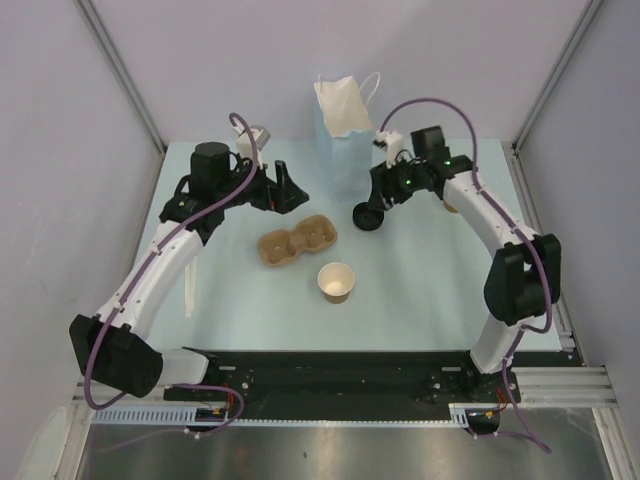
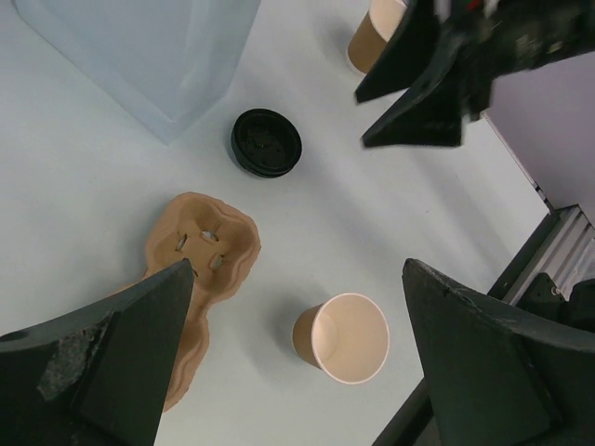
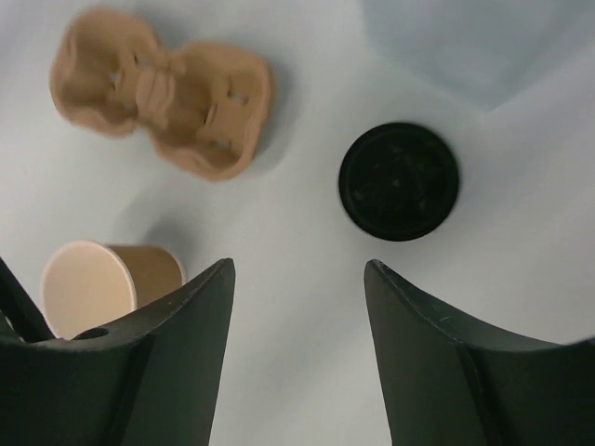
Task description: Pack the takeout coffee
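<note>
The round black plastic lid [image 3: 398, 181] lies apart from the smooth tan kraft-paper cup [image 1: 336, 281], cream inside. Both the left hand [image 2: 297, 265] and right hand [image 3: 297, 269] gape empty; the lid's relief is blurred.

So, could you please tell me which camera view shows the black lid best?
Right wrist view: the black lid lies large, whole, seen from above. Left wrist view shows it whole but smaller; top view shows it tiny.

One overhead, two wrist views over lid [image 3: 398, 181]
</note>
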Tool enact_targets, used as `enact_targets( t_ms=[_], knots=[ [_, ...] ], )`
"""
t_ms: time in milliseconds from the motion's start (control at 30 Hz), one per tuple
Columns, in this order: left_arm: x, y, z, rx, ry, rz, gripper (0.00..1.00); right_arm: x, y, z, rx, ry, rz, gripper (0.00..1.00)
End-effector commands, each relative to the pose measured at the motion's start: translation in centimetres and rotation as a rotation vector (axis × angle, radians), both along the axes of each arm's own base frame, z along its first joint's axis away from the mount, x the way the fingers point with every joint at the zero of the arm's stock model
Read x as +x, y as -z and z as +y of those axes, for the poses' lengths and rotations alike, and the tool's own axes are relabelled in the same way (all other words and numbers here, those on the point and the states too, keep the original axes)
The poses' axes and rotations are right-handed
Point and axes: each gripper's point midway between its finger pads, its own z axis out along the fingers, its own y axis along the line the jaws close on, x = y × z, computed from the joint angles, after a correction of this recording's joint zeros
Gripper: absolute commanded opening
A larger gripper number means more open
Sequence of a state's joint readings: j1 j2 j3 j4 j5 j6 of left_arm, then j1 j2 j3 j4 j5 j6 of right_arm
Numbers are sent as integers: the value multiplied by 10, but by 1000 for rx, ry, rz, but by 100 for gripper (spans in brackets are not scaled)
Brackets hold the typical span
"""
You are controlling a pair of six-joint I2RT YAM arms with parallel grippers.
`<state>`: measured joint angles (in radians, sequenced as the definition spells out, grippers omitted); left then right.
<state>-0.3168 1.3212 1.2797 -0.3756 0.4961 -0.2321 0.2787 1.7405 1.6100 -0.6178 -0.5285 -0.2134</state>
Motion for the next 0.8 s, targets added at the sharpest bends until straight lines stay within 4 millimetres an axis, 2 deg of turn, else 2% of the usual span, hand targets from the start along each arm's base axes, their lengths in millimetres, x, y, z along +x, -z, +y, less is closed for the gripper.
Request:
enact_targets(
  t_ms=[0,67,100,233,333,567,767],
  knots=[
    [-16,-18,0,-33,77,-69,100,-17,57,20,-145,-238,-13,62],
    [-19,-20,1,-40,76,-83,99,-14,71,28,-195,-305,-59,63],
    [-20,-17,1,-41,77,-79,100,-11,86,29,-217,-327,-54,62],
    [-21,-14,1,-43,81,-65,100,7,110,27,-292,-377,-122,62],
    [-22,-12,3,-45,87,-59,99,12,124,28,-314,-419,-134,60],
    [-15,-7,3,-42,87,-43,100,15,150,28,-352,-466,-131,53],
    [-13,-6,3,-44,85,-36,100,27,155,31,-361,-449,-166,45]
  ],
)
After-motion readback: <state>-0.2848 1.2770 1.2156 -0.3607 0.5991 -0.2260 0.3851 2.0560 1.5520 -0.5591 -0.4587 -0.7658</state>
